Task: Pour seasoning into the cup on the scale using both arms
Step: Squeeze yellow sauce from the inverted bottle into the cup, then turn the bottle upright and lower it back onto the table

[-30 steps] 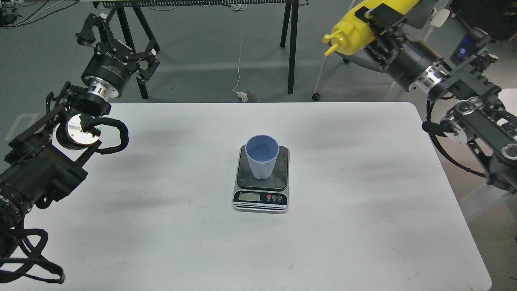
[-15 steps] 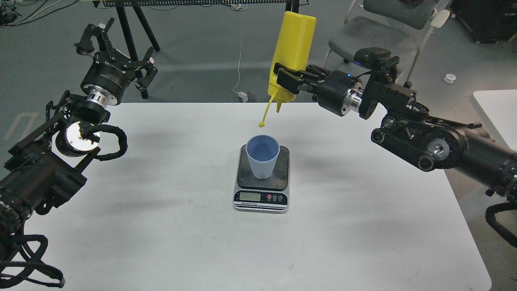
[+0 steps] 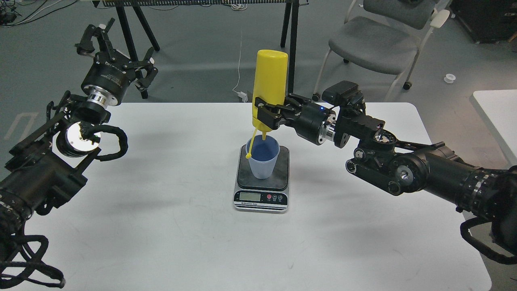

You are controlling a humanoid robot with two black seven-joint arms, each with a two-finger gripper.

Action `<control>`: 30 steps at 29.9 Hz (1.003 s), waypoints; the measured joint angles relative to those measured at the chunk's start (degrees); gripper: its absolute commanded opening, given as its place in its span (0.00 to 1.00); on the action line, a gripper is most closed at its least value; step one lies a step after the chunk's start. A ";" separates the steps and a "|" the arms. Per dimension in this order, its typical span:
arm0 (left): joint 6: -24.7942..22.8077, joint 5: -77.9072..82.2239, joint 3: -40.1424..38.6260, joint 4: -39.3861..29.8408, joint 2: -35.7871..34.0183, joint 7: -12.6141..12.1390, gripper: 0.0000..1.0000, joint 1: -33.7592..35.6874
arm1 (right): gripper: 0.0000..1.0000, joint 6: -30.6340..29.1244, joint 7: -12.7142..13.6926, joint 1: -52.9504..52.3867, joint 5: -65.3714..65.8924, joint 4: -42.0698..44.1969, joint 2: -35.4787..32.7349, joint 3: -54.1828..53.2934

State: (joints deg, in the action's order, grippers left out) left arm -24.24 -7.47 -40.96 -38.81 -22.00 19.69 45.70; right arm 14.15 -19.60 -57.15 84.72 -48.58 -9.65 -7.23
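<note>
Bottle inverted over cup
Right gripper [image 3: 264,117] clamps bottle [image 3: 268,87], long axis vertical, nozzle directly above cup [image 3: 261,157]; left gripper [image 3: 115,50] open, far off.

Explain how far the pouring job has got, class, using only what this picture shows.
Done: the cup stands on the scale, and the right hand grips the yellow bottle. In hand: the bottle is upside down, nozzle at the cup's mouth, cap dangling beside it. Left: no seasoning visibly flowing yet; the left hand is open, holding nothing, far from the scale.
</note>
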 measured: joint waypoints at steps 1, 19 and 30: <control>0.00 0.00 0.00 0.00 0.00 0.00 1.00 0.00 | 0.37 0.02 0.00 0.15 0.00 -0.01 0.13 0.01; -0.01 0.00 0.00 -0.03 0.03 0.00 1.00 0.00 | 0.37 -8.44 0.28 -0.14 -31.04 -7.32 -10.06 -10.60; 0.09 -0.08 -0.04 -0.04 0.31 0.00 1.00 0.00 | 0.37 -26.37 0.89 8.59 -71.68 -12.19 -20.85 -23.22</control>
State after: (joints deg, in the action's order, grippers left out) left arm -24.15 -7.55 -41.00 -38.85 -21.69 19.69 45.70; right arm -12.22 -18.71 -48.56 13.05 -60.78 -30.49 -30.45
